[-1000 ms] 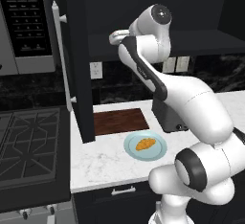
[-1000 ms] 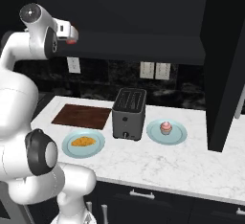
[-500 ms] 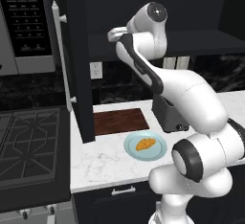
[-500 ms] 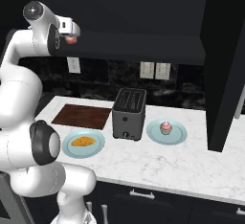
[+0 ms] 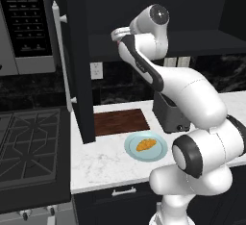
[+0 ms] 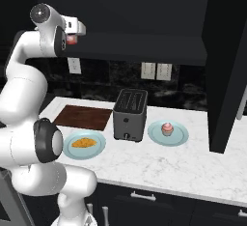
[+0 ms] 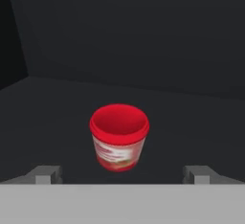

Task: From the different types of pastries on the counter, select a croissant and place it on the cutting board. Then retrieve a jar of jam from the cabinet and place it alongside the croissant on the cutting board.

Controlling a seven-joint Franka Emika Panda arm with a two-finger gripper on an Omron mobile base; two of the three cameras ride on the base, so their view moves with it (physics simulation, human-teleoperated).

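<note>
The jar of jam [image 7: 119, 137], squat and red, stands on the dark shelf of the cabinet [image 5: 77, 60], whose door is open. My gripper [image 7: 122, 175] is open, higher than the jar, which sits centred just ahead of the fingertips [image 7: 45, 174] without touching them. From the right base view my gripper [image 6: 77, 27] is raised to the shelf, with the jar [image 6: 71, 39] showing red below it. The croissant [image 5: 145, 144] lies on a light blue plate [image 5: 132, 147] on the counter [image 5: 105, 164], in front of the cutting board [image 5: 120, 121], which is bare.
A dark toaster [image 6: 129, 115] stands right of the board. A pink cupcake [image 6: 167, 129] sits on a second blue plate [image 6: 181, 135]. The cabinet door's silver handle [image 5: 62, 60] is left of my arm. A microwave [image 5: 24, 27] and a gas stove [image 5: 29, 147] are further left.
My hand has crept a little further toward the cabinet shelf and the arm's lower links have shifted. The jaws stayed open. Croissant, board and jar have not moved.
</note>
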